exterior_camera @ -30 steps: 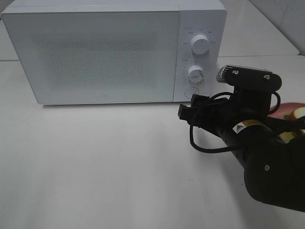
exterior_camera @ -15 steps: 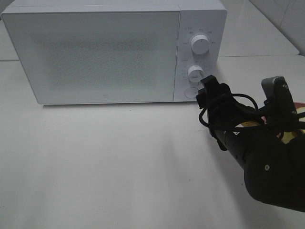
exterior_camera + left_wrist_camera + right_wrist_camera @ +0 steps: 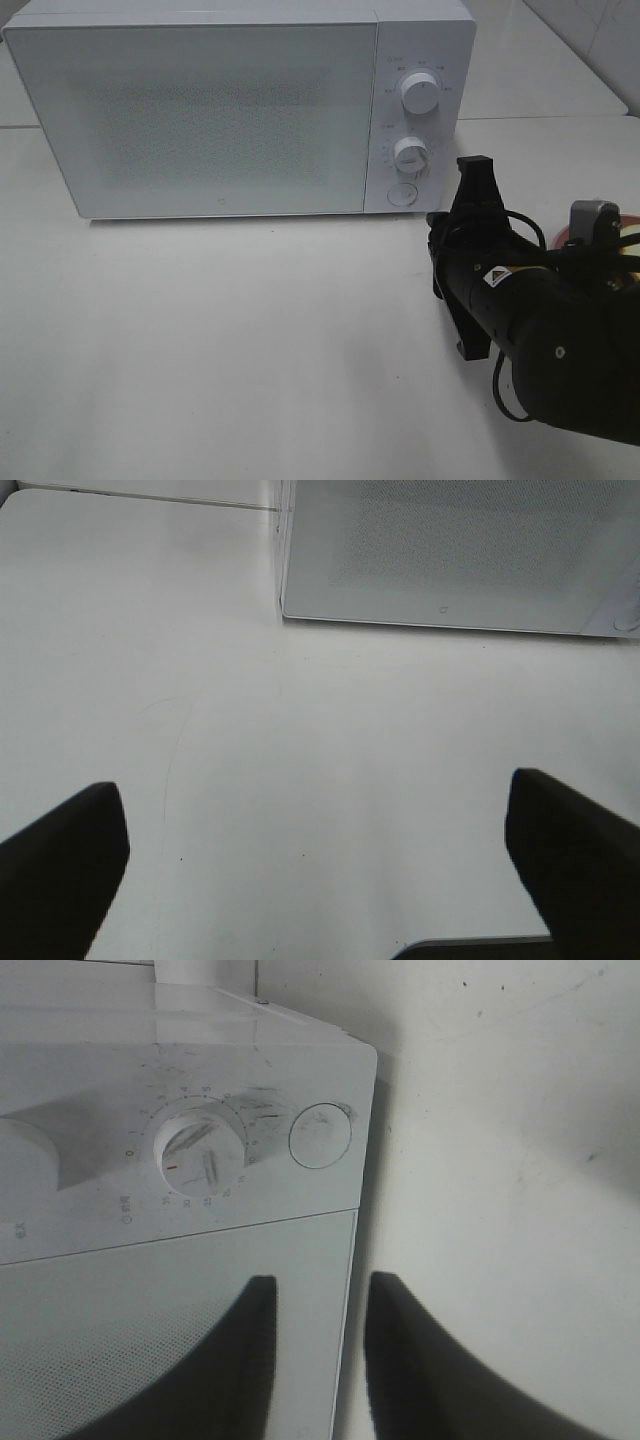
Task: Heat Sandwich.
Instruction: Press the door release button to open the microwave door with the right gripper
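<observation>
The white microwave (image 3: 200, 110) stands at the back of the table with its door closed. My right gripper (image 3: 474, 168) is turned on its side and points at the control panel's lower right corner, just right of the round button (image 3: 402, 194). In the right wrist view its fingers (image 3: 318, 1295) stand close together with nothing between them, below the button (image 3: 320, 1136) and lower dial (image 3: 200, 1155). The sandwich is mostly hidden behind my right arm; only a sliver of it and the pink plate (image 3: 560, 236) shows. My left gripper (image 3: 312, 783) is wide open and empty over bare table.
The microwave has two dials, upper (image 3: 419, 94) and lower (image 3: 411, 153). Its front left corner (image 3: 285, 610) shows in the left wrist view. The white table (image 3: 220, 340) spreads in front. The bulky right arm (image 3: 560, 350) fills the lower right.
The right wrist has rolled over, its camera swinging from above to the right side. The gripper has shifted right and now points at the panel's lower right corner. The sandwich is still partly in view.
</observation>
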`<state>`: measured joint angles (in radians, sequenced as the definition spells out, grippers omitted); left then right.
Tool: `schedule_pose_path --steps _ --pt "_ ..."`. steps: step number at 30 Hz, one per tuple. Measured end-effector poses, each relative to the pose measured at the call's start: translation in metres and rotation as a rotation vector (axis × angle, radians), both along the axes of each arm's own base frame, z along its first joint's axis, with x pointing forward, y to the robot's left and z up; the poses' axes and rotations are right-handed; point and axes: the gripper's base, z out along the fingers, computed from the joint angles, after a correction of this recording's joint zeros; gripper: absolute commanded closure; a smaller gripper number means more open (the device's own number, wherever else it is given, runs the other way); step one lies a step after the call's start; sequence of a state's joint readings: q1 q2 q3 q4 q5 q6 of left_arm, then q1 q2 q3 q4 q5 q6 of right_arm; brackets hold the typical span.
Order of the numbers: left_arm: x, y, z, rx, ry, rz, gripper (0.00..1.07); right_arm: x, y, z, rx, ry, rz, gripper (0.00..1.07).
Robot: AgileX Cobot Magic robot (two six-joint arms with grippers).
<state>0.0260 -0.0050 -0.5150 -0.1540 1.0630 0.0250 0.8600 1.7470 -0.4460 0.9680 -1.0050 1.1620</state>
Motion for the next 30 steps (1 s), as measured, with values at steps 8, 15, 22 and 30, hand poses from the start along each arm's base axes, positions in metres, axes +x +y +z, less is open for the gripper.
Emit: schedule_pose_path --steps 8,15,22,30 --pt "0.000 0.000 0.000 0.000 0.000 0.000 0.10 -0.001 0.001 -0.001 0.009 0.011 0.002 1.07" --pt "0.000 0.000 0.000 0.000 0.000 0.000 0.10 0.001 0.004 -0.004 0.007 0.022 0.006 1.07" --pt "0.000 0.000 0.000 0.000 0.000 0.000 0.10 0.021 0.015 -0.013 0.022 0.023 0.058 1.07" --pt "0.000 0.000 0.000 0.000 0.000 0.000 0.10 0.043 0.013 -0.024 0.036 0.041 0.049 1.07"
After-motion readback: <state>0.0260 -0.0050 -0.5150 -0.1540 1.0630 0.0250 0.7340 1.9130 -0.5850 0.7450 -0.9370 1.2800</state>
